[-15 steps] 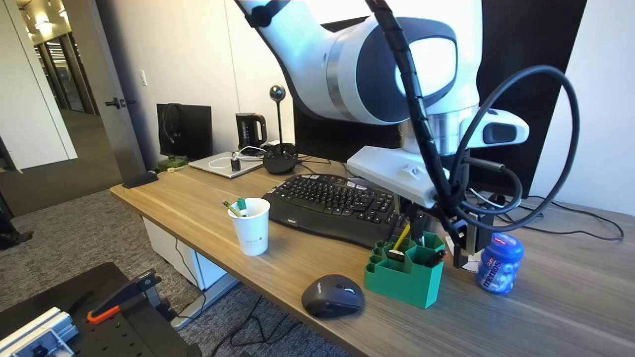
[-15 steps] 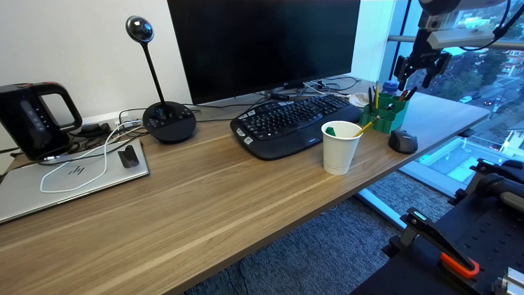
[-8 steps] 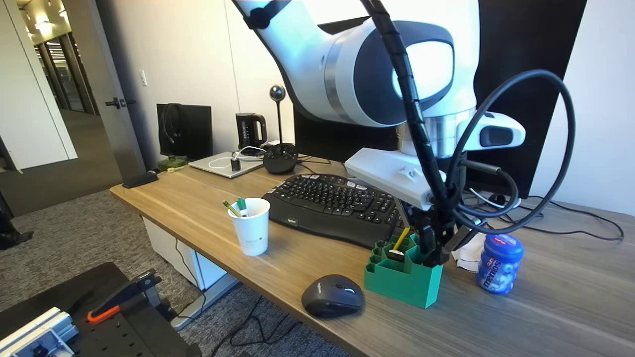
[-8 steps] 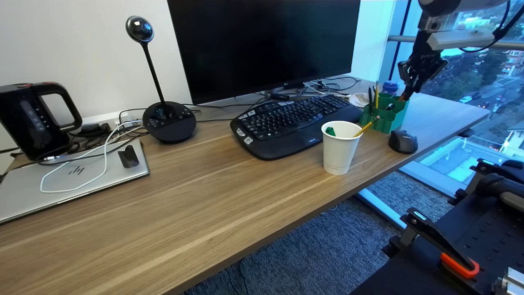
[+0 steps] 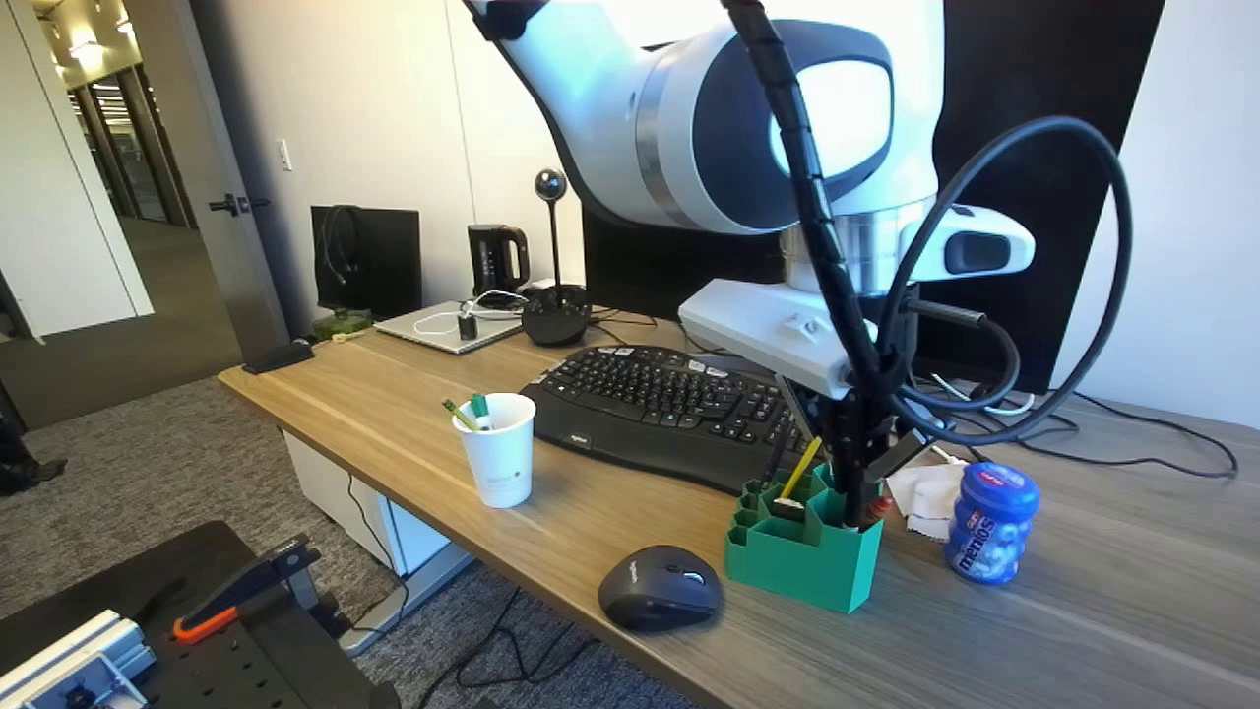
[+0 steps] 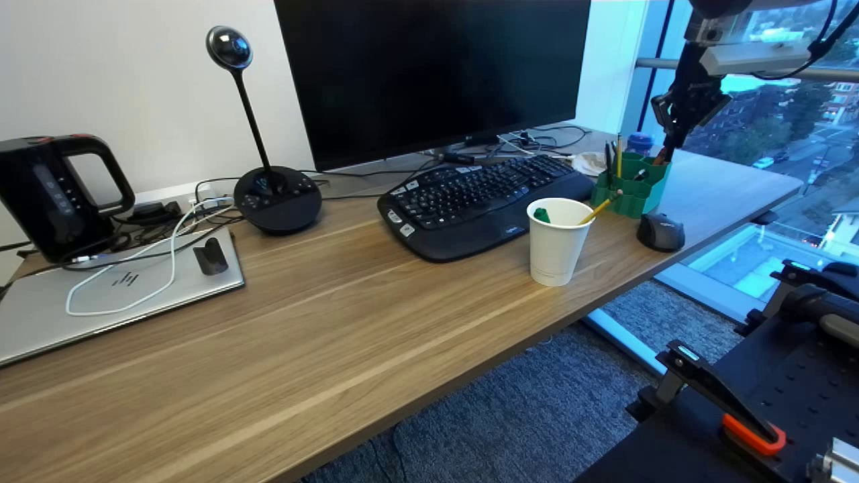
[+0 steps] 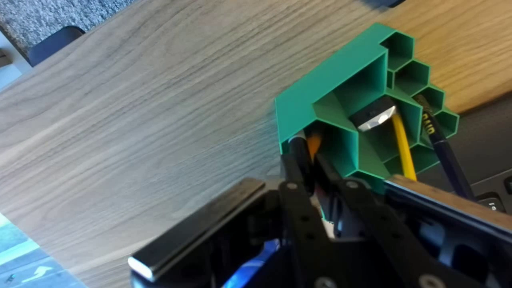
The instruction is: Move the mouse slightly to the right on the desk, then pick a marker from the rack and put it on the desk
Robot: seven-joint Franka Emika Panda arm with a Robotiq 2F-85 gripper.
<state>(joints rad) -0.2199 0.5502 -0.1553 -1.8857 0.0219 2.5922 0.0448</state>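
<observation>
The green rack [image 5: 802, 566] stands on the desk [image 5: 1083, 630], with pens and tools in its hexagonal cells. My gripper [image 7: 305, 165] reaches down to the rack's large end cell, its fingers closed around a black marker [image 7: 300, 150] with a pale band. That marker's lower part is still inside the cell, and its upper end is hidden between the fingers. Beside it in the same cell is an orange-brown marker [image 7: 314, 144], also visible in an exterior view as a reddish tip [image 5: 877, 508]. The dark mouse [image 5: 660, 588] rests near the desk's front edge, close to the rack.
A blue Mentos jar [image 5: 992, 522] and a white paper [image 5: 927, 497] are beside the rack. The black keyboard [image 5: 669, 404] lies behind it. A white cup [image 5: 500, 453] holding pencils stands farther along the desk. In the rack, a yellow pencil [image 7: 404, 148] and a dark pen [image 7: 444, 148] stick up.
One second ago the jaws stood wide above the rack. They have shut on the black marker. The mouse has not moved.
</observation>
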